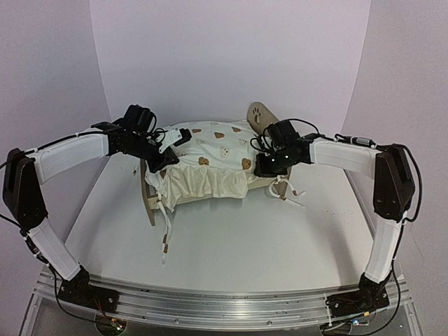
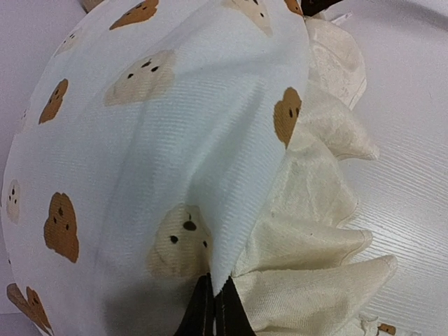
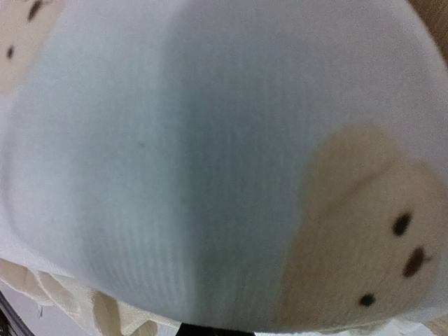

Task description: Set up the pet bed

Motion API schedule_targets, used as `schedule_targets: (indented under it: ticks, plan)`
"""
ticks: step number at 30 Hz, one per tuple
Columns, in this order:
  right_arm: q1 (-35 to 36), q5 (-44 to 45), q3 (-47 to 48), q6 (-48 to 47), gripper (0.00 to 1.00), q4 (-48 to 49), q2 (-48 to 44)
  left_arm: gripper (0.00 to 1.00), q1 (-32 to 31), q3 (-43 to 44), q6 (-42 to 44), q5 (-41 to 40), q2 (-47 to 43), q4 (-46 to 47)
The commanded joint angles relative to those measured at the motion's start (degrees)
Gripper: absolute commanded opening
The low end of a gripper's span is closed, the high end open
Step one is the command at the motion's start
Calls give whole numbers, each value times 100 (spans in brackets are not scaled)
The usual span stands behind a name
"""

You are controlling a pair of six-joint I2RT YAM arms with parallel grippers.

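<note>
The pet bed is a light-wood frame at mid-table, its rounded headboard with a paw cutout at the far right. A cream bear-print cushion with a frilled edge lies bunched over it and hides the base. My left gripper is at the cushion's left end. In the left wrist view its fingertips are shut on the cushion seam beside the frill. My right gripper is at the cushion's right edge. The cushion fills the right wrist view and covers the jaws.
White tie straps with brown ends hang off the bed onto the table at the front left and at the right. The white table is walled by pale screens at the back and both sides.
</note>
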Motion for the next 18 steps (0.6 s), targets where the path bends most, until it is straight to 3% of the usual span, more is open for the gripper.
schedule_targets:
  ticks: [1,12,18]
  plan:
    - [-99,703,901,-608,0,-904,-202,0,39,-45,131,-17,-302,367]
    - [-87,-134,1352,-768,0,-2824,-539,0,38,-355,255,194,-413,201]
    - [-86,-484,1773,-572,0,-2905,-717,0,39,-387,280,192,-433,201]
